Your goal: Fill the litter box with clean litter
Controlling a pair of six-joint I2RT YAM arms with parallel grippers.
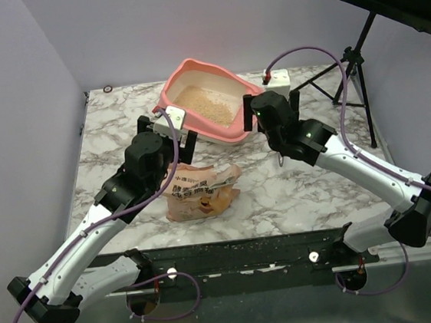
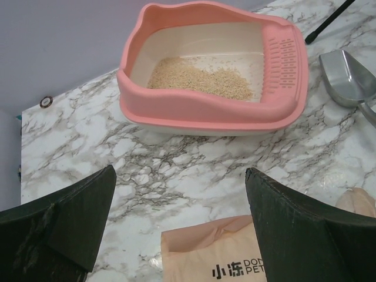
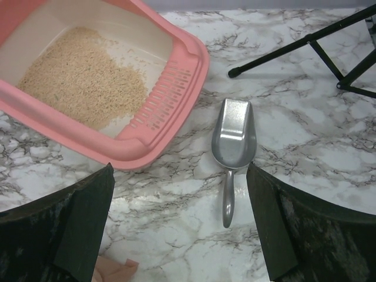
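Marble-patterned table (image 1: 303,191), with a large salmon-pink plastic litter box (image 2: 205,110) at its far side.
Pale beige clean litter (image 2: 200,79) lies inside; left gripper (image 2: 179,182) and right gripper (image 3: 179,176) hover near it, jaws spread, empty.

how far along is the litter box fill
Done: a mound of clean litter lies in the litter box, covering part of its floor. In hand: nothing; left gripper and right gripper hang open, bag and scoop lying on the table. Left: probably more litter, since cream floor shows bare.
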